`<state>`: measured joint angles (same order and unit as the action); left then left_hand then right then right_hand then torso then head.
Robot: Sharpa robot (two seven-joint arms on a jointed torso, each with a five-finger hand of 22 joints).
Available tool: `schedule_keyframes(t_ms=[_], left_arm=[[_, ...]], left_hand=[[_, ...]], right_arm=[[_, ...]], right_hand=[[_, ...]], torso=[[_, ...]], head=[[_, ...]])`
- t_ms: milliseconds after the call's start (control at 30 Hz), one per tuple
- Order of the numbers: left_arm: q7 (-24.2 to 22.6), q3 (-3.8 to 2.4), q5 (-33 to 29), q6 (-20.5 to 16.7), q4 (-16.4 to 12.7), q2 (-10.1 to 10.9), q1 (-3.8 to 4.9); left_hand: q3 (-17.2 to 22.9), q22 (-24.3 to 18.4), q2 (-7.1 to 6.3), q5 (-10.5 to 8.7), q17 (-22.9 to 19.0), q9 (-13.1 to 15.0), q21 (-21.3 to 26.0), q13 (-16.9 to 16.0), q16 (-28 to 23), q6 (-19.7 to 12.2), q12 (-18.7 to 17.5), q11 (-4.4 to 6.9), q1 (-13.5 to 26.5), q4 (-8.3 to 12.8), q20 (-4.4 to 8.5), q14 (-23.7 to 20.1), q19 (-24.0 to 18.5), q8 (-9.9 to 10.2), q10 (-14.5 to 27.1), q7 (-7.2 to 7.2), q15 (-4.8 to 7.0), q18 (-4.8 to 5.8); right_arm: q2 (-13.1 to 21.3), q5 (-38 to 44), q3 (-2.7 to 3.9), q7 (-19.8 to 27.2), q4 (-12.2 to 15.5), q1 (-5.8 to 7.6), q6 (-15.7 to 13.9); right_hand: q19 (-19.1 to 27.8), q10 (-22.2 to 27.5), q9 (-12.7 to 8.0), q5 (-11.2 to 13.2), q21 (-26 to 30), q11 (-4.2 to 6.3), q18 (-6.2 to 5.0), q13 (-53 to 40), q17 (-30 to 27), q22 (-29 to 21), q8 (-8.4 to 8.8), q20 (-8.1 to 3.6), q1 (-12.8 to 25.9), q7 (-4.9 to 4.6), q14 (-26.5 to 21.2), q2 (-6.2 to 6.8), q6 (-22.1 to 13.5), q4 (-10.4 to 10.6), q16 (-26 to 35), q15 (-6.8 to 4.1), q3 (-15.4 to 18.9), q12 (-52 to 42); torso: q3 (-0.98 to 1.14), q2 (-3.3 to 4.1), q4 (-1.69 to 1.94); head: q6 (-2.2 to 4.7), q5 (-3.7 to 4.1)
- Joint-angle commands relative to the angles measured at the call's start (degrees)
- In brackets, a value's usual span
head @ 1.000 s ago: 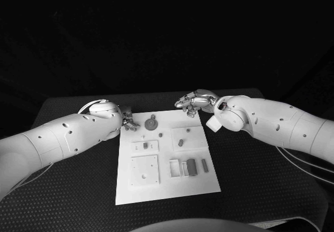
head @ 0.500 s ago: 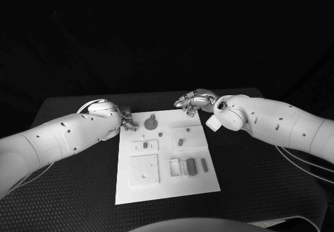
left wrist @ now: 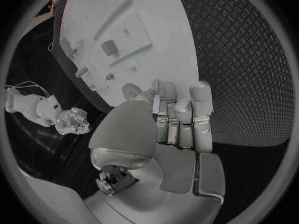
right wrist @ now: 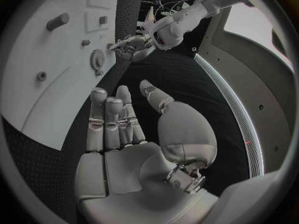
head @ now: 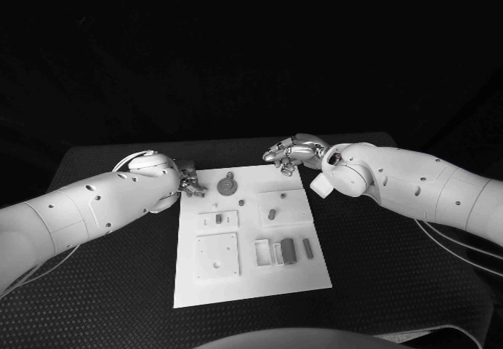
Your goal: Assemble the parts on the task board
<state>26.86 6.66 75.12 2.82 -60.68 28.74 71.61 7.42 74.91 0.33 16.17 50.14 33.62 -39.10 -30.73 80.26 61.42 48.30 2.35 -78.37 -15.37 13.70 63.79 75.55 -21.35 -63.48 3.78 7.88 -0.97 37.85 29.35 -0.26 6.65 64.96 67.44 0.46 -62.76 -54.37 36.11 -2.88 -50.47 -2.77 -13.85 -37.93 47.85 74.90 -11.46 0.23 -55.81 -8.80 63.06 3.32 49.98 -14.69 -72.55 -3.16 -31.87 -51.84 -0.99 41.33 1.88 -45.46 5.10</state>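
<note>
**Both hands empty at the far corners of the task board**

On the black table [head: 115, 291] the white task board [head: 251, 280] was laid flat, in the middle, between the two arms. The left hand [head: 189, 182] was seen at the far left corner of the board, just beside its edge. In the left wrist view its fingers [left wrist: 181, 109] were bent and close together, with the thumb tip close to them, and nothing was held. The fingertips were placed over the edge of the board; whether the board was touched could not be told.

The right hand [head: 291, 154] was seen at the far right corner of the board. In the right wrist view its fingers [right wrist: 109, 119] were extended and a little spread, the palm was open, and nothing was gripped in it.

Several parts were found on the board. A round toothed disc [head: 227, 187] was lying at the far end, near the left hand, and a small round piece [head: 241, 203] was seen just beside it. A short peg [head: 272, 214] was placed on a raised square on the right side. A square plate [head: 218, 255] was seen nearer to the robot on the left, and to its right two narrow bars [head: 288, 251] were lying side by side, well apart from both hands.
</note>
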Motion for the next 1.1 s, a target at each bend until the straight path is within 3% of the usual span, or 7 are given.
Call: schedule_keyframes(t_ms=[33, 467, 567, 600, 633, 733, 1100], left_arm=[[0.37, -0.04, -2.09, -1.49, -0.41, 0.27, 0.03], [1.95, -0.31, -10.55, -2.44, -4.09, 3.54, 0.14], [2.43, -0.49, -12.01, -2.62, -5.96, 4.88, 0.32], [2.56, -0.49, -12.39, -2.65, -6.66, 5.35, 0.40], [2.70, -0.49, -12.75, -2.67, -7.38, 5.83, 0.46], [3.07, -0.49, -13.65, -2.90, -9.84, 7.27, 0.57], [4.09, -0.40, -12.82, -3.59, -16.98, 11.26, 0.55]], left_hand=[[3.71, 1.28, -0.04, 0.24, 0.11, 0.34, -0.27, -0.12, 0.05, 0.41, -0.01, 0.02, -0.60, 3.46, 0.08, 0.37, -0.04, -0.23, -0.35, -0.14, 0.63, -5.32], [5.44, 1.26, 0.45, 0.16, 0.54, 0.78, -0.94, -0.50, 0.22, 0.98, -0.09, 0.26, 0.78, 6.67, 0.18, 0.94, -0.10, -0.34, -0.99, -0.39, 0.86, -5.02], [8.09, 1.21, 0.68, -0.06, 0.91, 1.01, -1.45, -0.88, 0.08, 1.22, -0.38, 0.19, 4.63, 11.23, 0.33, 1.06, -0.27, -0.06, -1.15, -0.43, 0.95, -4.81], [11.20, 1.12, 1.06, 0.12, 1.12, 1.06, -1.65, -1.14, -0.12, 1.20, -0.65, -0.10, 9.39, 15.40, 0.27, 1.20, -0.30, 0.34, -1.17, -0.79, 0.78, -4.60], [13.48, 1.13, 1.30, -0.23, 1.21, 1.20, -1.80, -1.32, -0.20, 1.55, -0.67, 0.55, 12.14, 18.55, 0.36, 1.35, -0.06, 0.31, -1.41, -0.31, 0.67, -4.62], [21.17, 0.99, 1.94, -0.41, 1.43, 1.61, -1.98, -1.75, -0.46, 1.86, -0.90, 0.29, 22.14, 27.26, 0.38, 1.94, 0.96, 0.44, -1.83, -0.43, 0.82, -4.50], [23.67, 0.98, 2.12, -0.32, 1.51, 1.99, -1.94, -1.96, -0.52, 2.06, -0.94, 0.32, 24.49, 29.50, 0.45, 2.27, 1.46, 0.28, -2.10, -0.45, 0.92, -4.52]], right_arm=[[0.01, -0.11, 0.01, 0.49, 0.04, -0.04, 0.33], [0.21, -0.11, 0.01, 0.47, 0.16, -0.04, 0.25], [0.34, -0.11, 0.01, 0.44, 0.17, -0.04, 0.18], [0.38, -0.11, 0.01, 0.43, 0.20, -0.04, 0.16], [0.40, -0.11, 0.01, 0.43, 0.23, -0.04, 0.16], [0.45, -0.11, 0.01, 0.43, 0.29, -0.04, 0.15], [0.61, -0.11, 0.01, 0.45, 0.26, -0.04, 0.07]], right_hand=[[0.10, 0.29, -0.06, -0.22, 0.33, -0.17, -1.15, 0.08, -0.08, 0.92, 0.26, -0.37, 0.48, -0.49, -0.44, -0.11, -0.07, 0.32, 0.24, -0.10, -0.02, -0.31], [0.10, 0.29, -0.06, -0.22, 0.33, -0.18, -1.15, 0.10, -0.08, 0.93, 0.26, -0.37, 0.50, -0.49, -0.44, -0.10, -0.07, 0.34, 0.24, -0.10, -0.02, -0.32], [0.10, 0.29, -0.06, -0.22, 0.33, -0.18, -1.15, 0.10, -0.08, 0.93, 0.26, -0.37, 0.50, -0.49, -0.44, -0.10, -0.07, 0.35, 0.24, -0.10, -0.02, -0.32], [0.10, 0.29, -0.06, -0.22, 0.33, -0.18, -1.15, 0.10, -0.08, 0.93, 0.26, -0.37, 0.51, -0.49, -0.44, -0.10, -0.07, 0.35, 0.24, -0.10, -0.02, -0.32], [0.10, 0.29, -0.06, -0.22, 0.33, -0.18, -1.15, 0.10, -0.08, 0.93, 0.26, -0.37, 0.51, -0.49, -0.44, -0.10, -0.07, 0.35, 0.24, -0.10, -0.02, -0.32], [0.10, 0.29, -0.06, -0.21, 0.33, -0.18, -1.15, 0.11, -0.08, 0.93, 0.26, -0.37, 0.52, -0.49, -0.44, -0.10, -0.07, 0.36, 0.24, -0.10, -0.01, -0.32], [0.10, 0.30, -0.07, -0.21, 0.33, -0.18, -1.15, 0.12, -0.09, 0.93, 0.26, -0.37, 0.56, -0.50, -0.44, -0.08, -0.08, 0.40, 0.24, -0.09, 0.00, -0.33]], torso=[[0.01, 0.00, -0.02], [0.05, -0.03, 0.03], [0.05, -0.01, 0.02], [0.05, -0.01, 0.02], [0.06, -0.01, 0.03], [0.08, -0.04, 0.06], [-0.01, -0.02, 0.05]], head=[[0.02, -0.01], [0.03, -0.08], [0.03, -0.10], [0.03, -0.10], [0.01, -0.12], [0.01, -0.12], [0.01, -0.18]])
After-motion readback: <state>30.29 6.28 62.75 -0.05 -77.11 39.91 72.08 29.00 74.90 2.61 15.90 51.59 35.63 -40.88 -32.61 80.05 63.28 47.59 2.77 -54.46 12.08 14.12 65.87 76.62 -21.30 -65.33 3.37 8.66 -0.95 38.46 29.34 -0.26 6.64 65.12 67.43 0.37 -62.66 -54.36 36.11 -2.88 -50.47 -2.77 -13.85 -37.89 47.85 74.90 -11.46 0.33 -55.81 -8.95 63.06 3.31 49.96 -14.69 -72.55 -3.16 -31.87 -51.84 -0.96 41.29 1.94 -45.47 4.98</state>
